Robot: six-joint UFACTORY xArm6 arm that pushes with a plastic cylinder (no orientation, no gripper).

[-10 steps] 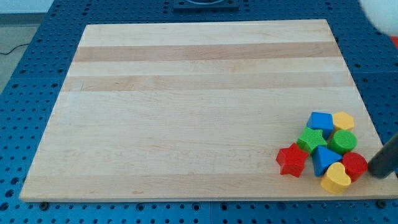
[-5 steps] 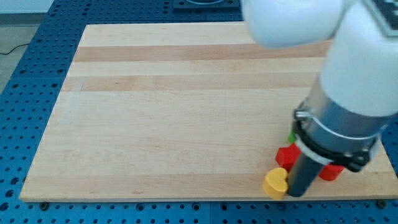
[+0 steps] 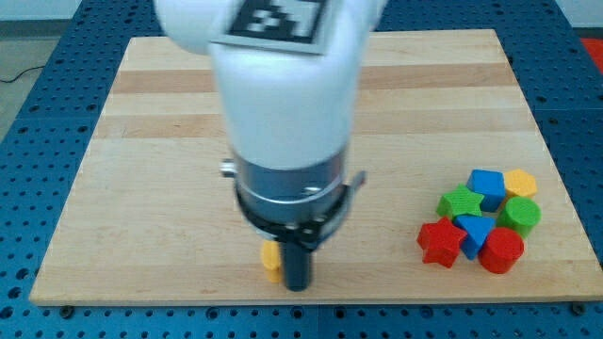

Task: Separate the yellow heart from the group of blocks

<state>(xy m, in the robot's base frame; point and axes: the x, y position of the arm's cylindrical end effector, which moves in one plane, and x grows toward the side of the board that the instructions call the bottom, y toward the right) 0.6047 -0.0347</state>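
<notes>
My tip [image 3: 297, 286] is touching the yellow heart [image 3: 271, 261], apparently on its right, well apart from the group on the surface [image 3: 170, 188]; no jaws are showing.

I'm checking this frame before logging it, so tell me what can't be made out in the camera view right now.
- Yellow heart: only a sliver shows left of my tip; the rod and arm body hide the rest, so its shape and any contact cannot be judged.
- Board: the arm covers its middle.
- Blue block in the cluster: partly hidden by the red star and red block; shape unclear.
</notes>
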